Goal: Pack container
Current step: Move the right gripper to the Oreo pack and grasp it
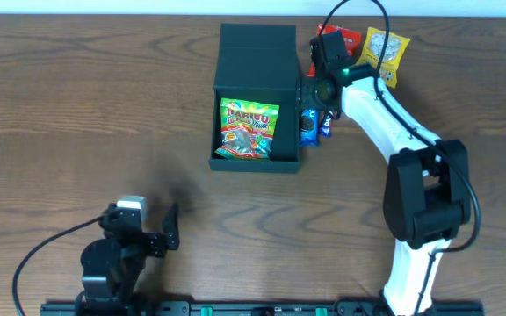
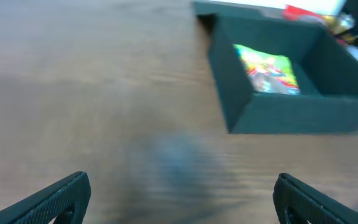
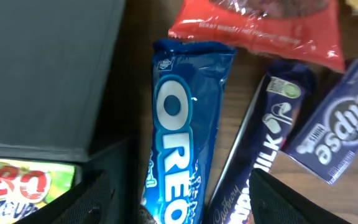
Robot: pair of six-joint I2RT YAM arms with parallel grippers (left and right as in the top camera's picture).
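The dark green container (image 1: 257,92) stands open at the table's back middle, lid flipped back, with a Haribo bag (image 1: 249,129) inside; it also shows in the left wrist view (image 2: 303,115). My right gripper (image 3: 179,199) is open, low over a blue Oreo pack (image 3: 182,130) beside the container's right wall (image 3: 42,68), with a Cadbury milk bar (image 3: 266,143) by its right finger. My left gripper (image 2: 179,199) is open and empty above bare wood at the front left (image 1: 161,233).
A red packet (image 3: 260,28) and a purple Eclipse pack (image 3: 334,134) lie by the Oreo. A yellow snack bag (image 1: 385,51) lies at the back right. The right arm (image 1: 411,167) spans the table's right side.
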